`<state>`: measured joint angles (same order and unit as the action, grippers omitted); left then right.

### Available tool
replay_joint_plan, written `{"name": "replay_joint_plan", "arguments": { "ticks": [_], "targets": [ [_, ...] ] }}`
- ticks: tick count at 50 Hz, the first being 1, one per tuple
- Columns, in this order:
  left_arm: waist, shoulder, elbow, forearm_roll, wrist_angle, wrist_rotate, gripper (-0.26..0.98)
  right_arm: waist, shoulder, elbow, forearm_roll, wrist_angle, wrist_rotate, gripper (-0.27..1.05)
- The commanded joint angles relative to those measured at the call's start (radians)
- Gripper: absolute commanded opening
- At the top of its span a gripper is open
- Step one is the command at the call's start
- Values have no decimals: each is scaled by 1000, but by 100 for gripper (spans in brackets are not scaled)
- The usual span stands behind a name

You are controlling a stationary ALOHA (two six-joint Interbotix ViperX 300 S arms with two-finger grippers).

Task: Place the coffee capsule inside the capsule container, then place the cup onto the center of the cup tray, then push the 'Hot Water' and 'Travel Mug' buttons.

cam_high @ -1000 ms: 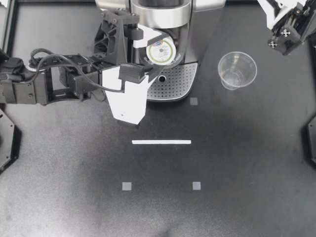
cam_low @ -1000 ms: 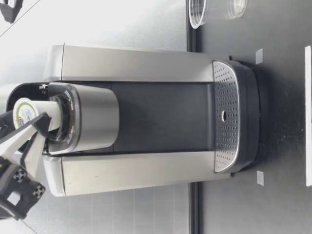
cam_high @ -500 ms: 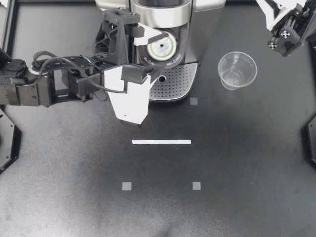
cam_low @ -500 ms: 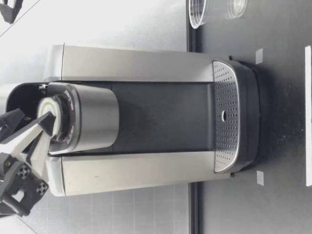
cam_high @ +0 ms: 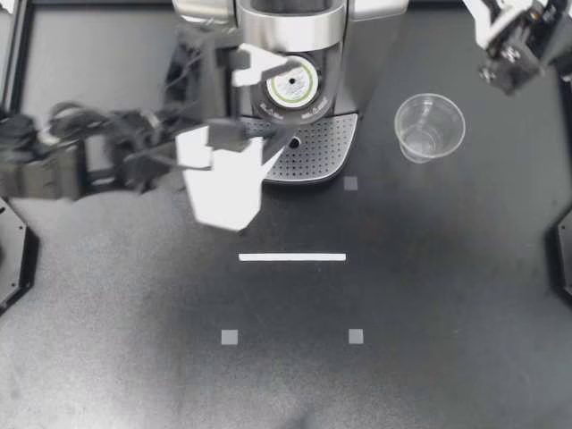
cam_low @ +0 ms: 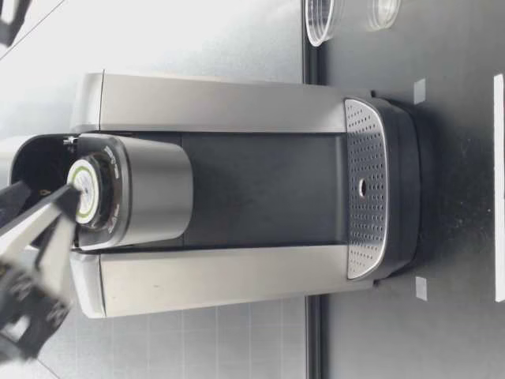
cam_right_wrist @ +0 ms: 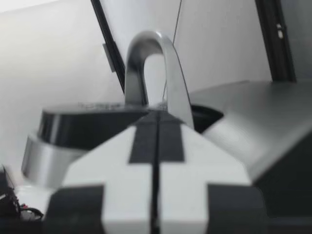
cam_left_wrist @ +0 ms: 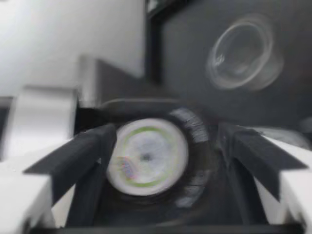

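Coffee capsule (cam_high: 291,87): seated in capsule container (cam_high: 315,109), foil up. My left jaws: released, one either side of it. My right jaws: clenched together, far off. Cup (cam_high: 430,128): upright on bench (cam_high: 357,375) beside coffee machine (cam_high: 295,18).

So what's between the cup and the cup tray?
Only bare black table separates the cup from the cup tray, as the top view shows.

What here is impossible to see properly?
Buttons: top view, the coffee machine runs past the edge; none show.
Left gripper: top view, blurred.
Cup: low view, cut off by the edge.
Coffee capsule lid's print: left wrist view, blurred.
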<state>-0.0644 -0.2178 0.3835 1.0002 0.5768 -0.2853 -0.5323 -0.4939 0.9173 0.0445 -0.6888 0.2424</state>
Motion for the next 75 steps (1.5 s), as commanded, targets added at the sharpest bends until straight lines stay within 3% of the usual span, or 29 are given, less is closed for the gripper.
{"name": "replay_joint_plan", "arguments": {
  "ticks": [1,17,26,45,63,75],
  "targets": [
    [-11,-51,29,5,-38,-71,79,-21,37,-80,0,28,-2,3],
    [-12,-172,232,5,-324,-396,79,-94,181,-233,-2,120,-6,3],
    [-12,-189,282,5,-368,-459,79,-104,258,-308,-12,127,-5,3],
    [-11,-187,295,5,-368,-462,79,-94,316,-443,-98,250,0,3],
    [-5,-187,298,5,-368,-462,79,-25,279,-430,-141,259,5,3],
    [-5,-187,299,5,-368,-462,79,48,206,-348,-144,245,8,3]
  ]
}}
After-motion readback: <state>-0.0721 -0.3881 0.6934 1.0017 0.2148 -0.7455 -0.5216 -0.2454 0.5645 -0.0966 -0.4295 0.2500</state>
